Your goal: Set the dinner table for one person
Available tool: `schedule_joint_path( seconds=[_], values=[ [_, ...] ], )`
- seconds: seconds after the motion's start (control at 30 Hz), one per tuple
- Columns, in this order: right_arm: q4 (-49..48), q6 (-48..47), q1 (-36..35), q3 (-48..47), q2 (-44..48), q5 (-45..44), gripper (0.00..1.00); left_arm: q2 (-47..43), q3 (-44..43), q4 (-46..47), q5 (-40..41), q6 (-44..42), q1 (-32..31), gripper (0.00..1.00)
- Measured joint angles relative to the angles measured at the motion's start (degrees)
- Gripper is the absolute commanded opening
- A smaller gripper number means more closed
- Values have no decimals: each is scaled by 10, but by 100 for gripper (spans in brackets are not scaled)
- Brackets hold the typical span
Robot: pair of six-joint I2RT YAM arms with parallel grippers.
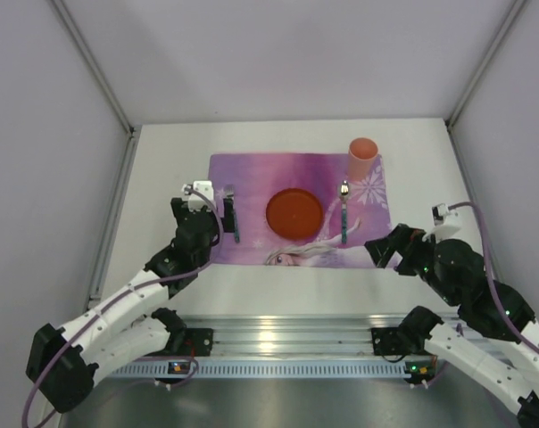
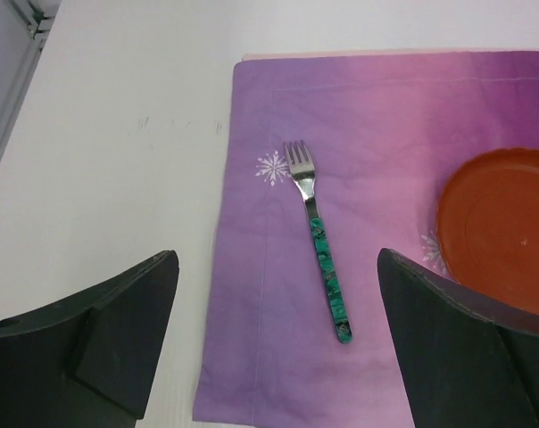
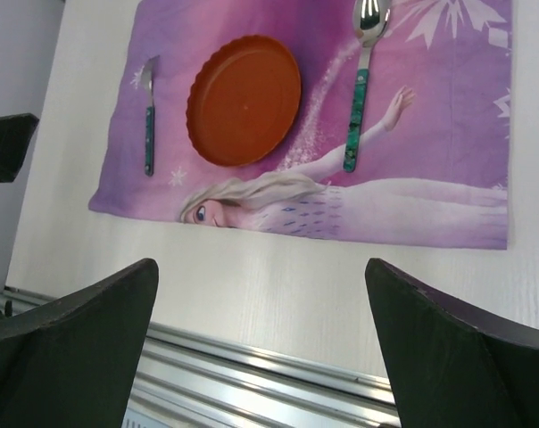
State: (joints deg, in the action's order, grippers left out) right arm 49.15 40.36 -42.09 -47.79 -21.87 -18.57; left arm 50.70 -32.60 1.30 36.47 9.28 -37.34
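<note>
The white dinner table (image 1: 278, 283) carries a purple princess-print placemat (image 1: 252, 174) at its middle. On the mat sit an orange plate (image 1: 294, 212), a green-handled fork (image 2: 321, 250) to its left, a matching spoon (image 3: 359, 89) to its right, and an orange cup (image 1: 362, 156) at the far right corner. To my eye the setting looks complete, so the step in hand is getting the arms clear.

My left gripper (image 2: 274, 299) hangs over the fork's handle end with its jaws wide apart and nothing between them. My right gripper (image 3: 261, 276) is also spread and empty, over bare table just near the mat's front edge.

I'd lift the left one straight up before pulling back, so a finger doesn't nudge the fork askew or ruck the mat's edge. The right one can simply back off towards its base.
</note>
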Motion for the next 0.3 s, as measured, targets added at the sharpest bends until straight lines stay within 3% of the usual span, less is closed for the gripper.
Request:
schedule_joint_path(
  seconds=[0.3],
  values=[
    [26,-1,0,0,-10,-13,100,5,46,80,-2,-31,34,99]
  ],
)
